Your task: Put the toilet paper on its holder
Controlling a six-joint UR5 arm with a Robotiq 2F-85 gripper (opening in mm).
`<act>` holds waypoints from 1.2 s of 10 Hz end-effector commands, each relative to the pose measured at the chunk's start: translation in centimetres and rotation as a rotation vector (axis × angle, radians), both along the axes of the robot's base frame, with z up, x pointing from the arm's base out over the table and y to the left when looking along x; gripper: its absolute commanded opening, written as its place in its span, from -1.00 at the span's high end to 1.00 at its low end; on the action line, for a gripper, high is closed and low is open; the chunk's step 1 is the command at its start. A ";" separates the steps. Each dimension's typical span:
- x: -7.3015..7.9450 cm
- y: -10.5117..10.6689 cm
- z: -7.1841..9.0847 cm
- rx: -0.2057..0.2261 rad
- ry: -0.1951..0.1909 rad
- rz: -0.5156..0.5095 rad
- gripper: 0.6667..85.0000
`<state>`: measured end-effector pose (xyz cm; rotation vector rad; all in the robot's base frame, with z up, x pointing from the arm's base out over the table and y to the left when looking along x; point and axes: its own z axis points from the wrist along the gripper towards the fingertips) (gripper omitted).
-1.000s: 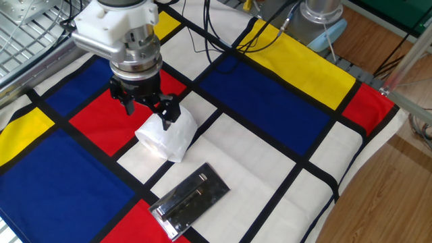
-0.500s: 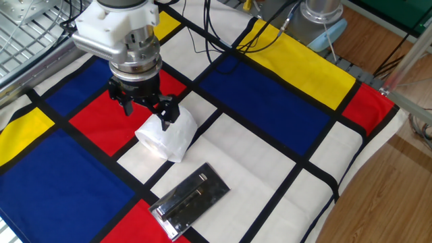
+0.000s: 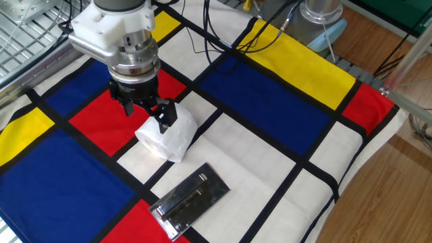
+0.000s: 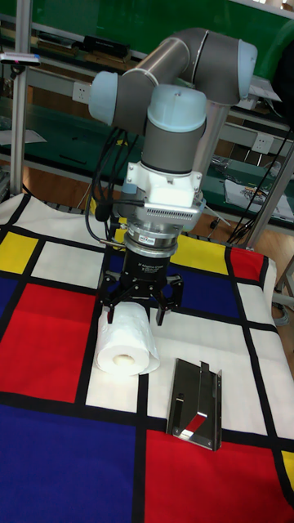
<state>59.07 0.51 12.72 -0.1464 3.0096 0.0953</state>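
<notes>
Gripper point(image 4: 135, 308), jaws apart, straddles the white soft paper roll point(image 4: 126, 343) lying beside the shiny chrome rectangular holder plate point(image 4: 196, 404).

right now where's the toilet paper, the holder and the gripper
toilet paper point(image 4: 126, 343), tall fixed view, side of roll
holder point(image 3: 191, 200), fixed view, middle of plate
gripper point(image 4: 135, 306), tall fixed view, between fingertips

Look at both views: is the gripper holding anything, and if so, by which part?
Nothing is held. The gripper hangs open just above the toilet paper, fingers spread to either side.
</notes>
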 end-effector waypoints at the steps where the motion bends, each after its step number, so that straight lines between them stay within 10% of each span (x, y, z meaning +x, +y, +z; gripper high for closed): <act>1: -0.9 0.5 -1.3 -0.004 0.003 -0.076 -1.00; 12: -1.4 0.4 -2.6 -0.005 -0.046 0.120 -1.00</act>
